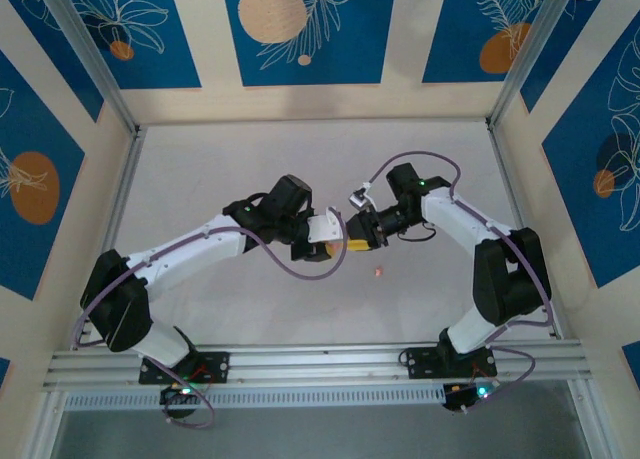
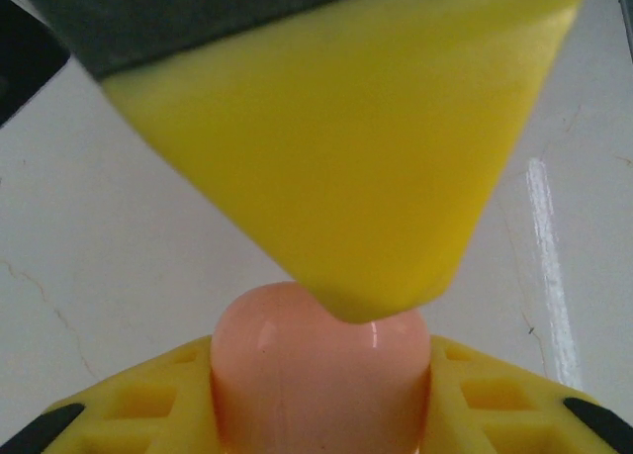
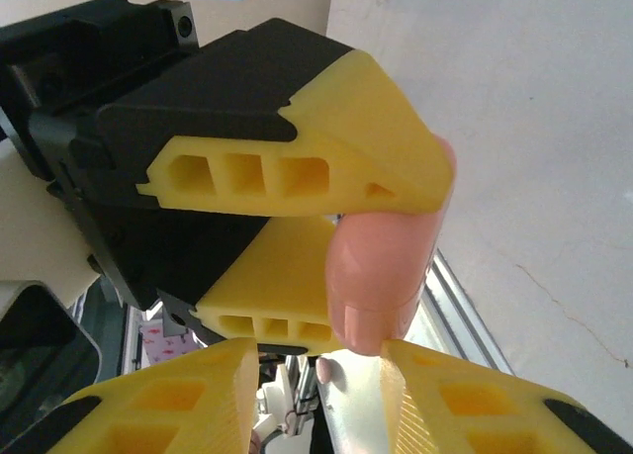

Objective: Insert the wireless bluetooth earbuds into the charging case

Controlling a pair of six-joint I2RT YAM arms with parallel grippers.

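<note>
Fingers (image 3: 336, 147) of the left gripper (image 3: 386, 227) clamp the charging case (image 3: 381, 276), hiding part; right gripper (image 3: 318, 360), cropped at six o'clock, state unclear.

This is a robotics lab test cell. 2 robot arms, the left arm (image 1: 190, 247) and the right arm (image 1: 468, 222), are bolted to an aluminium rail (image 1: 320, 364) at the near edge of a bare white table (image 1: 230, 159). Aluminium frame posts (image 1: 90, 54) box it in, and the beige walls carry printed blue panels (image 1: 300, 39).
</note>
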